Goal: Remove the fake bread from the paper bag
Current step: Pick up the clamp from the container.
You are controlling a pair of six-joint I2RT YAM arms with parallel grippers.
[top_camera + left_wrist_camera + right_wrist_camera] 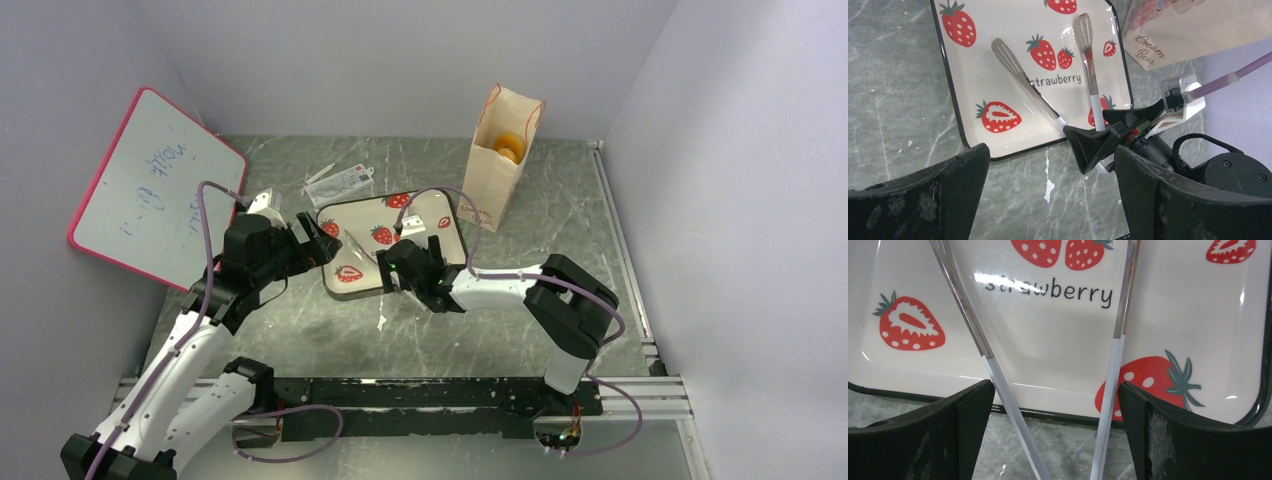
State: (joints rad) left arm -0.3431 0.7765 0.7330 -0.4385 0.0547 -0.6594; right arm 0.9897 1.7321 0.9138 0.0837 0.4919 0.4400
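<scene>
paper bag (493,185) upright, mouth up, fake bread (507,148) inside

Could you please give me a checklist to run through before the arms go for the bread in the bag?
1. Paper bag upright, mouth open: ok.
2. Fake bread visible inside the bag: ok.
3. Left end effector open and empty: ok.
4. Tongs lie between the right end effector's wide jaws: ok.
5. Tongs firmly held there: cannot tell.
6. Strawberry tray holds no bread yet: ok.
</scene>
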